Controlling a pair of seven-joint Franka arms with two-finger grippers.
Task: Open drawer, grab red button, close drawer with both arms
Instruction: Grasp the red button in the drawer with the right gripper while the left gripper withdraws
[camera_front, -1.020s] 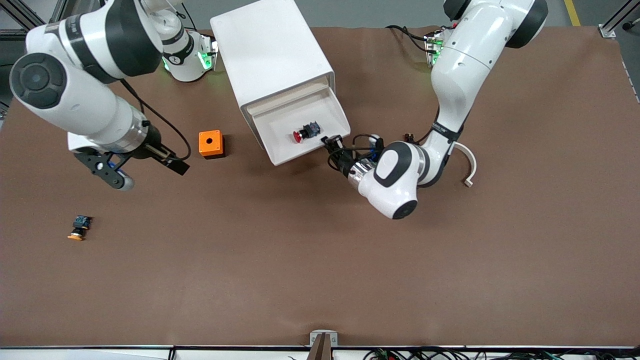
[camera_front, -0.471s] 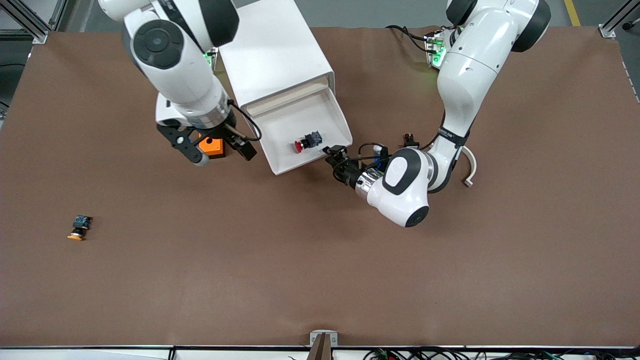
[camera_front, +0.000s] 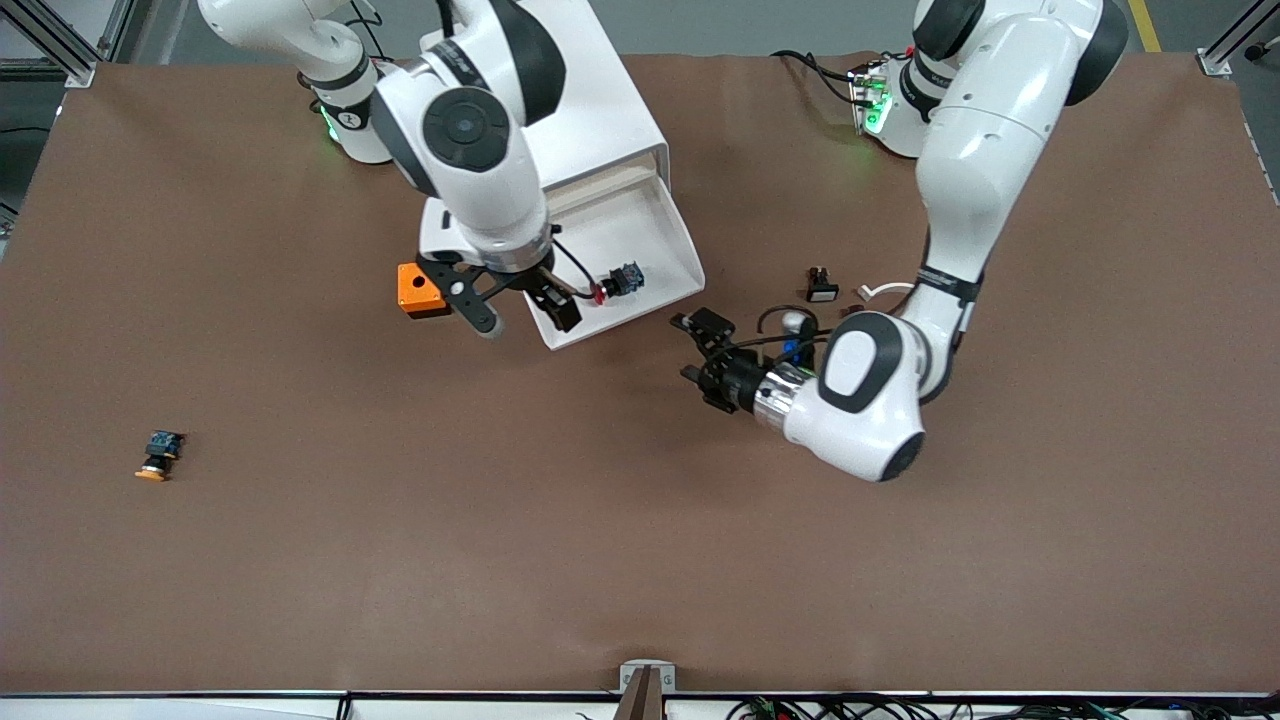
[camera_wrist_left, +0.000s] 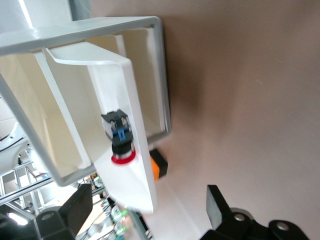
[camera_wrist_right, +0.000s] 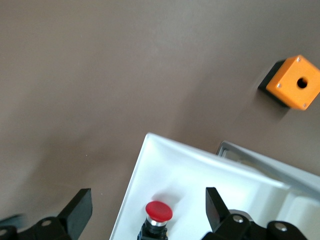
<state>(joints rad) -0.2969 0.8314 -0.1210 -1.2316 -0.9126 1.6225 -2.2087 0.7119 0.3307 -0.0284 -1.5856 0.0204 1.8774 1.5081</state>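
Observation:
The drawer (camera_front: 655, 235) stands pulled out of the white cabinet (camera_front: 560, 90). The button (camera_front: 612, 285), red cap and dark body, lies on its side in the drawer near the front edge. My right gripper (camera_front: 520, 312) is open and hangs over the drawer's front corner at the right arm's end, beside the button. In the right wrist view the button (camera_wrist_right: 158, 214) sits between the gripper's (camera_wrist_right: 147, 210) spread fingers (camera_wrist_right: 80, 207), below them. My left gripper (camera_front: 697, 350) is open and empty, off the drawer front, over bare table. The left wrist view shows the drawer (camera_wrist_left: 142, 100) and the button (camera_wrist_left: 121, 145).
An orange cube with a hole (camera_front: 418, 290) sits beside the drawer toward the right arm's end, partly under my right gripper. An orange-capped button (camera_front: 155, 455) lies near the right arm's end. A small black part (camera_front: 822, 285) and a white curved piece (camera_front: 880, 290) lie by the left arm.
My right arm has swung from the right arm's end of the table to over the drawer's front corner. My left gripper has drawn back from the drawer front, toward the front camera.

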